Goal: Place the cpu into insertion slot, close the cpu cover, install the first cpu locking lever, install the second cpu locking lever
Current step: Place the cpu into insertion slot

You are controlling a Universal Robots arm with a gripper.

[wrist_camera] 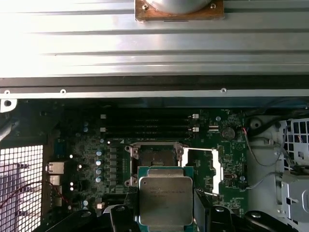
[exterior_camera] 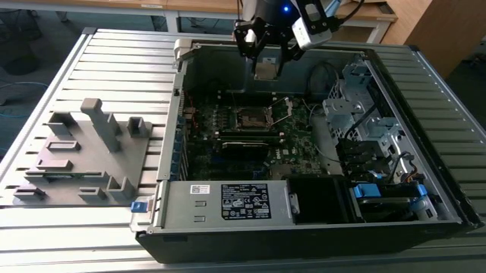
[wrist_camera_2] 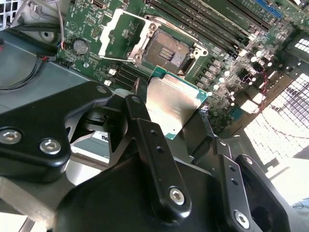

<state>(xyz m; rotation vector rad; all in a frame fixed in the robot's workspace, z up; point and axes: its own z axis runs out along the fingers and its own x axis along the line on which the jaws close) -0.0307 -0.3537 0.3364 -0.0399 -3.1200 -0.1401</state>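
My gripper (exterior_camera: 266,63) is shut on the cpu (exterior_camera: 266,70), a flat square chip with a dull metal top, and holds it in the air above the far part of the open computer case. In both wrist views the cpu (wrist_camera_2: 175,102) (wrist_camera: 165,197) sits between the black fingers (wrist_camera_2: 140,104). The insertion slot (exterior_camera: 252,118) (wrist_camera_2: 167,48) (wrist_camera: 155,157) lies open on the green motherboard (exterior_camera: 296,151), its dark centre bare. The cpu cover (exterior_camera: 283,110) (wrist_camera_2: 121,35) (wrist_camera: 201,166) is swung up beside the slot. The cpu hangs well above the slot, apart from it.
Long black memory slots (exterior_camera: 244,136) lie just in front of the slot. A metal drive cage (exterior_camera: 357,114) with cables fills the case on the exterior view's right. A power supply box (exterior_camera: 227,202) sits at the near end. A grey fixture plate (exterior_camera: 83,153) lies on the table at the left.
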